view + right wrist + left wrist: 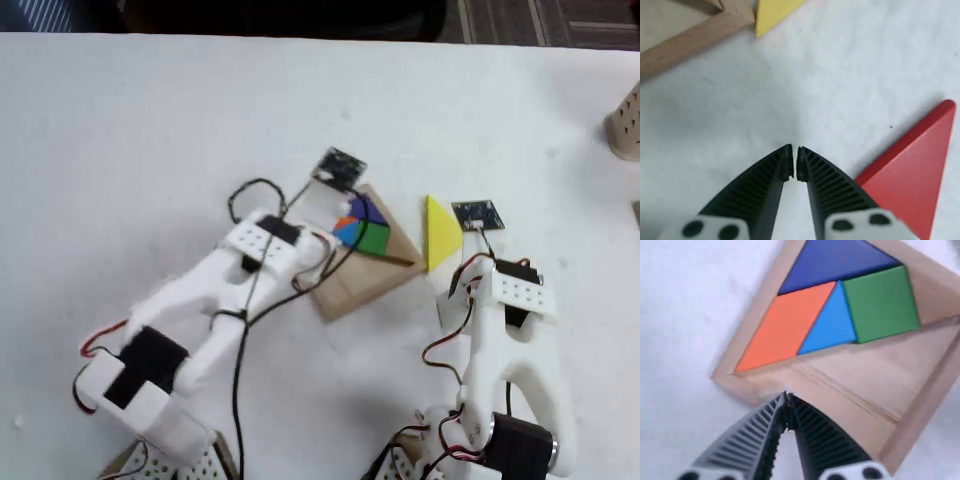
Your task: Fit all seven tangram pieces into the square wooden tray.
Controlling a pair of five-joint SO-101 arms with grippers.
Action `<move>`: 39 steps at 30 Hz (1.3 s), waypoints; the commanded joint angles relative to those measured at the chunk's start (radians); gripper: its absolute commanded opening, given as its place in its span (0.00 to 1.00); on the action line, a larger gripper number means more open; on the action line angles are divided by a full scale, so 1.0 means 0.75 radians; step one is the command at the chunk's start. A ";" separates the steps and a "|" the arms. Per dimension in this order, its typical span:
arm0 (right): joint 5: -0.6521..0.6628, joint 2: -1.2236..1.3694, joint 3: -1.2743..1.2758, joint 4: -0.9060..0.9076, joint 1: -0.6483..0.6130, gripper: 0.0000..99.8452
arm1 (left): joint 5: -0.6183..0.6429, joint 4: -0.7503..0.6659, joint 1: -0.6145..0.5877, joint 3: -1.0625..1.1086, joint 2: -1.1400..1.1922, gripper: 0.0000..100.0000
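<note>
Close in, the left gripper [788,412] is pinched together and empty, its tips at the tray [740,382] rim. Just past them, inside the tray, lie the orange piece [782,327], light-blue triangle [827,322], green square [881,302] and blue triangle [837,260]. The right gripper [794,162] is closed too, empty. A red triangle [910,165] lies beside one finger, and a yellow triangle [771,12] lies farther ahead by the tray's corner.

The high view looks down over the whole table [150,120], while both wrist views face downward up close, each catching the tray [368,277].
</note>
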 commanded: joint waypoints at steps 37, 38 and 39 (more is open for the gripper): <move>0.027 -0.046 -0.006 -0.017 -0.015 0.02 | 0.008 0.327 -0.191 -0.663 0.512 0.02; 0.027 -0.046 -0.006 -0.017 -0.015 0.02 | 0.008 0.354 -0.181 -0.663 0.512 0.02; 0.027 -0.046 -0.006 -0.017 -0.015 0.02 | 0.008 0.387 -0.171 -0.663 0.512 0.02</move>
